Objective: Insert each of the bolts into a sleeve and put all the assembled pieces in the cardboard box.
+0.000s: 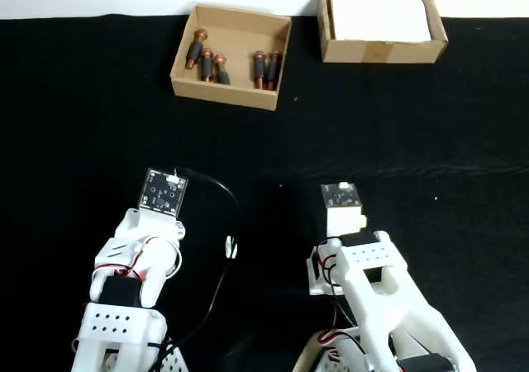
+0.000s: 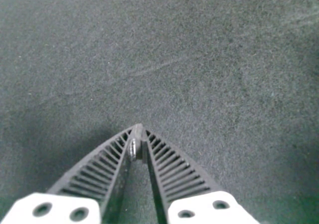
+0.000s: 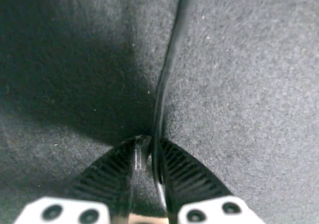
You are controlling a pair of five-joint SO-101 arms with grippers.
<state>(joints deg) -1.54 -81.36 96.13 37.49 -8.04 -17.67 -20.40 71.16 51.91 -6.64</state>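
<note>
The cardboard box point(image 1: 221, 93) stands at the back of the black table, left of centre. Inside it lie several assembled pieces point(image 1: 206, 64), dark sleeves with copper-coloured bolt heads, some on the box's left side and two point(image 1: 266, 69) on its right. Both arms are folded back near the front edge, far from the box. My left gripper point(image 2: 137, 133) is shut, its tips meeting just above bare black cloth. My right gripper point(image 3: 143, 142) is also shut over the cloth, holding nothing. A black cable point(image 3: 169, 74) runs along the cloth right past its tips.
A second cardboard box point(image 1: 382, 51) with a white sheet or pad point(image 1: 380, 18) in it stands at the back right. A black cable point(image 1: 223, 202) loops from the left arm's wrist point(image 1: 163, 193) across the cloth between the arms. The right arm's wrist point(image 1: 342, 198) sits at centre right.
</note>
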